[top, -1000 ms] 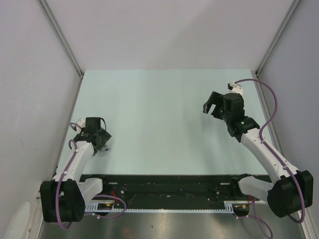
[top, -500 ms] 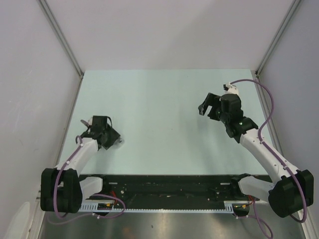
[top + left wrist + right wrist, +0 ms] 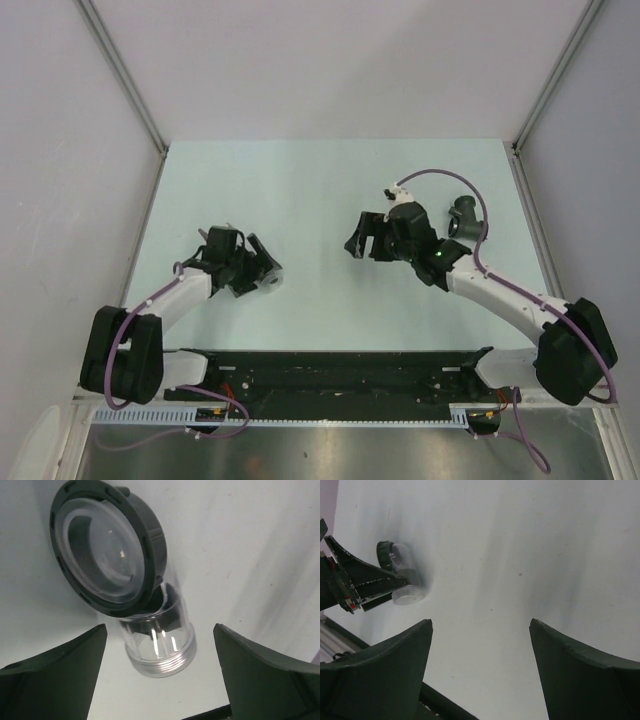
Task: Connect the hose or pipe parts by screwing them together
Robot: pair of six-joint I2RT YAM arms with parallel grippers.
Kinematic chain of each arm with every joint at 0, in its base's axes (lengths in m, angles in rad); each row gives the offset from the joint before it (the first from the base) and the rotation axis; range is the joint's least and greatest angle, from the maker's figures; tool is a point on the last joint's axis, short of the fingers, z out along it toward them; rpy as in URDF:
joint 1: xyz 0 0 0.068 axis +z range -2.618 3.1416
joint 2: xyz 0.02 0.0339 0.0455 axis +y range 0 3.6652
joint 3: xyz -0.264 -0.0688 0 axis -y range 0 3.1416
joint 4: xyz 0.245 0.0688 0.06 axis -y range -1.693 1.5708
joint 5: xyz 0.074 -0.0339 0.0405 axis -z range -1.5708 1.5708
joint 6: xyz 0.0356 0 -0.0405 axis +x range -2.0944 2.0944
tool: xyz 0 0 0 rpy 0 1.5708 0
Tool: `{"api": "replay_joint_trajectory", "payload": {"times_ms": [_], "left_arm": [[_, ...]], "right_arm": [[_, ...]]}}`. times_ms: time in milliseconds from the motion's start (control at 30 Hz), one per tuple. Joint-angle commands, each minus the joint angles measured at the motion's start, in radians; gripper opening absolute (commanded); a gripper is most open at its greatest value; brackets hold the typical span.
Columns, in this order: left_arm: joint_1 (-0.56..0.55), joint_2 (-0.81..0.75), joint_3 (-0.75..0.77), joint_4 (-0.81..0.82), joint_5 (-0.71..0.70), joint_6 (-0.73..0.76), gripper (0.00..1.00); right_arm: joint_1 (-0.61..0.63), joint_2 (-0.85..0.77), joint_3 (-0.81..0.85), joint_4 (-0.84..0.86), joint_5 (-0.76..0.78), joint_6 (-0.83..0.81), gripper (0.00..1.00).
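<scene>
The counter was pale mint. The T-shaped fitting and ring nut were dark grey; the threaded connector was clear with silvery threads.

left wrist looking down at a slant now. a clear connector lies on the pale table, tilted, its threaded end pointing toward the camera's bottom edge. on its far end sits a dark ring nut, notched around the rim, with a see-through face inside it catching the light. something dark shows through the clear wall. the left gripper stands wide, one finger low left, the other low right, connector between them, neither touching it.
</scene>
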Motion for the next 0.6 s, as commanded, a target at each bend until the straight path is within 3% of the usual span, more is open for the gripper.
{"api": "replay_joint_trajectory", "payload": {"times_ms": [0, 167, 333, 567], "left_arm": [[-0.006, -0.048, 0.071, 0.040, 0.093, 0.068, 0.95], [0.052, -0.140, 0.125, -0.035, 0.100, 0.186, 0.99], [0.144, -0.223, 0.159, -0.141, -0.061, 0.315, 0.98], [0.196, -0.252, 0.150, -0.191, -0.054, 0.326, 0.98]], "right_arm": [[0.087, 0.068, -0.001, 0.138, -0.004, 0.193, 0.82], [0.218, 0.185, -0.001, 0.305, 0.112, 0.445, 0.75], [0.341, 0.337, -0.001, 0.491, 0.165, 0.615, 0.65], [0.364, 0.516, 0.024, 0.681, 0.153, 0.622, 0.62]]}}
